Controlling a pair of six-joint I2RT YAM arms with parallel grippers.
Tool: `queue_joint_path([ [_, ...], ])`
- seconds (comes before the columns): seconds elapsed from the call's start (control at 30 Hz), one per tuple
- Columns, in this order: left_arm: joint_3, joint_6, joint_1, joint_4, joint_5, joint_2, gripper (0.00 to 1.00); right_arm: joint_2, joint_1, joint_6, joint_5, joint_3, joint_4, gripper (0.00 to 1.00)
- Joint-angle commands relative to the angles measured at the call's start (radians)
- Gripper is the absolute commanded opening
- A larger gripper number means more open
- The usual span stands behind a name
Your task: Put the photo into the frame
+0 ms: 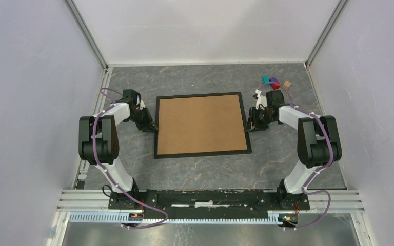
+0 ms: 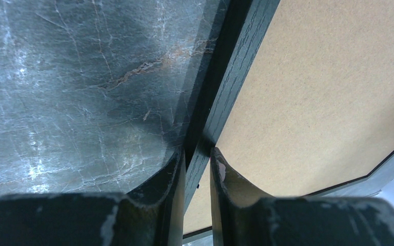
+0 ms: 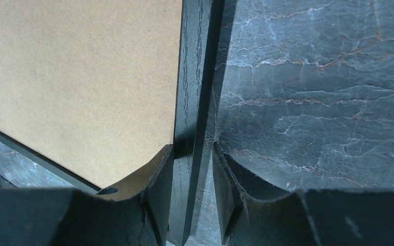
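The black frame [image 1: 202, 152] lies flat mid-table with a plain brown backing board [image 1: 201, 124] filling it. The photo is not visible in any view. My left gripper [image 1: 151, 125] sits at the frame's left edge. In the left wrist view the gripper [image 2: 197, 154] is shut on that black edge [image 2: 236, 66], one finger on each side. My right gripper [image 1: 250, 124] is at the frame's right edge. In the right wrist view its fingers [image 3: 192, 148] straddle the edge [image 3: 192, 61]: the inner finger touches it, and a gap shows at the outer finger.
Small coloured blocks [image 1: 273, 80], teal, purple, red and tan, lie at the back right near the wall. White walls close in the table on three sides. An aluminium rail [image 1: 210, 204] carrying the arm bases runs along the near edge.
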Motion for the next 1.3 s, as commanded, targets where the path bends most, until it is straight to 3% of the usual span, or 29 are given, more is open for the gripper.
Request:
queue_joint_path([
  [0.0,-0.036,0.047,-0.019,-0.014,-0.055,0.047,0.23,0.058,0.012,-0.017,0.164,-0.007,-0.050,0.39],
  [0.4,-0.036,0.047,-0.018,-0.013,-0.052,0.049,0.23,0.145,0.135,0.035,0.441,-0.034,-0.069,0.37],
  [0.6,-0.037,0.047,-0.019,-0.013,-0.051,0.049,0.22,0.185,0.282,0.106,0.629,-0.052,-0.073,0.36],
  [0.77,-0.037,0.047,-0.018,-0.013,-0.046,0.045,0.22,0.124,0.281,0.114,0.442,-0.071,-0.042,0.40],
  [0.97,-0.039,0.047,-0.019,-0.013,-0.044,0.035,0.22,-0.022,0.097,0.010,0.037,0.136,-0.091,0.57],
  [1.07,-0.035,0.046,-0.018,-0.014,-0.047,0.032,0.22,-0.021,0.045,-0.026,0.013,0.230,-0.089,0.64],
  [1.27,-0.033,0.052,-0.018,-0.019,-0.056,0.035,0.23,0.071,0.027,-0.040,-0.018,0.201,-0.041,0.64],
])
